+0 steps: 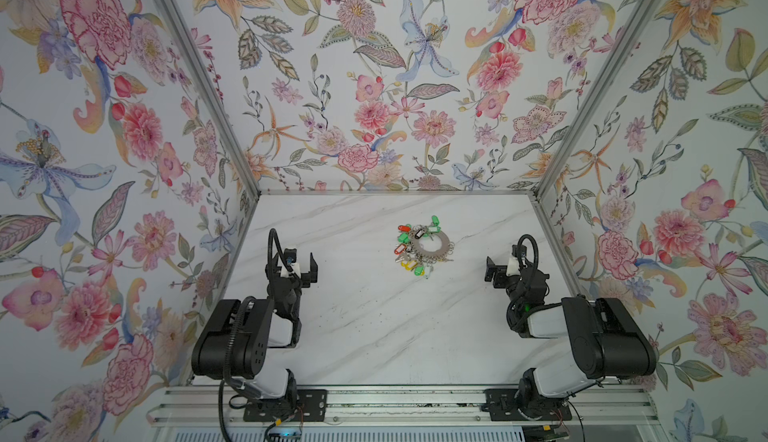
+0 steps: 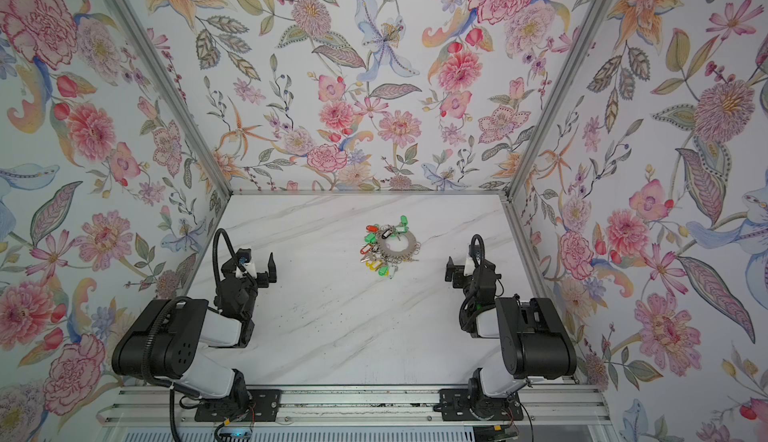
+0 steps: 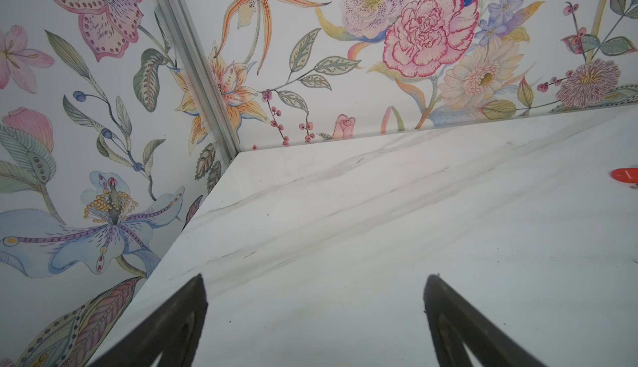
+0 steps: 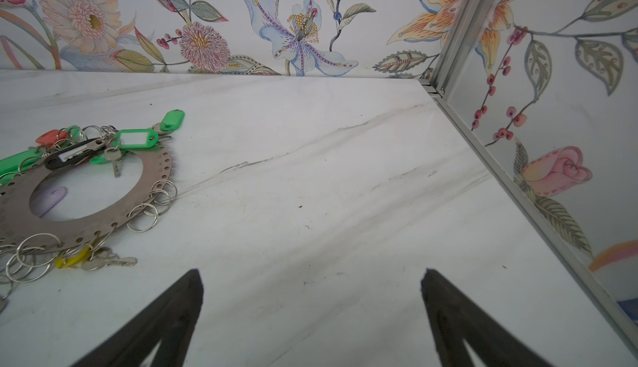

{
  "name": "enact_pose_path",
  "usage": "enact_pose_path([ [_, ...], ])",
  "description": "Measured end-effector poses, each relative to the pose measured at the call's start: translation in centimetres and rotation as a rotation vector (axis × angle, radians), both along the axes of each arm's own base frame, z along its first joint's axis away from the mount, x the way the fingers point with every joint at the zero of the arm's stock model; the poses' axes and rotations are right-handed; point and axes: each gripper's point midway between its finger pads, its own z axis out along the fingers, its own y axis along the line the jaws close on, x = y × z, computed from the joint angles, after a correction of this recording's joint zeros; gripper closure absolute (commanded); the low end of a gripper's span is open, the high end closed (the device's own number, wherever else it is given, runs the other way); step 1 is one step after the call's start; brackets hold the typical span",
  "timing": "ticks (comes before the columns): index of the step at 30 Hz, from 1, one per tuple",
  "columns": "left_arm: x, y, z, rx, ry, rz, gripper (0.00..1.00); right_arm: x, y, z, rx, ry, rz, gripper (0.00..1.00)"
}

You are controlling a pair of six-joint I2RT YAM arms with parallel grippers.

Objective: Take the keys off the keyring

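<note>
The keyring (image 4: 157,175) is a flat, dull grey metal disc with a wide round hole in its middle and a row of small holes punched along its rim. It lies flat on the white marbled table (image 1: 374,315), in the far middle part, and in both top views it sits a little nearer my right arm than my left (image 1: 448,241) (image 2: 412,241).

The keys (image 4: 115,163) are small and silvery and hang from thin wire split rings threaded through the rim holes. One key lies across the edge of the central hole. Others lie in a heap off the rim beside a yellow tag (image 4: 72,261). Oblong plastic tags crowd one side of the disc: several green tags (image 4: 136,140), a black one (image 4: 69,158) and a red one (image 4: 50,137). A pale tag (image 4: 51,199) shows through the central hole. Several empty split rings (image 4: 152,203) fan out along the rim that faces my right wrist camera.

My right gripper (image 4: 311,270) hovers above bare table with its fingers spread wide, holding nothing, well apart from the disc. My left gripper (image 3: 315,275) is likewise wide and empty, farther off. Only a red tag tip (image 3: 625,174) shows at the edge of its wrist view. Flowered wallpaper (image 1: 374,86) covers the walls around the table.
</note>
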Motion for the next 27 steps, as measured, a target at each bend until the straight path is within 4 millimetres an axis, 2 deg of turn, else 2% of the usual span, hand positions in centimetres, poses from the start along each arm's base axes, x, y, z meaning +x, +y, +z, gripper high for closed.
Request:
enact_pose_path([
  [19, -0.1, 0.0, 0.3, 0.001, -0.002, 0.005, 0.01, -0.1, 0.5, 0.3, -0.013, -0.004, 0.014, 0.01],
  [22, -0.5, -0.2, 2.1, 0.004, -0.023, 0.005, 0.01, -0.6, 1.9, 2.0, -0.032, -0.016, 0.046, 0.01],
  [24, -0.3, -0.4, 4.1, -0.001, -0.047, -0.002, 0.01, -0.7, 2.6, 4.2, -0.012, -0.038, 0.059, 0.01],
  [27, 0.2, -0.4, 7.9, -0.055, -0.093, 0.001, 0.01, -0.2, 2.5, 8.5, 0.092, -0.091, 0.033, 0.01],
])
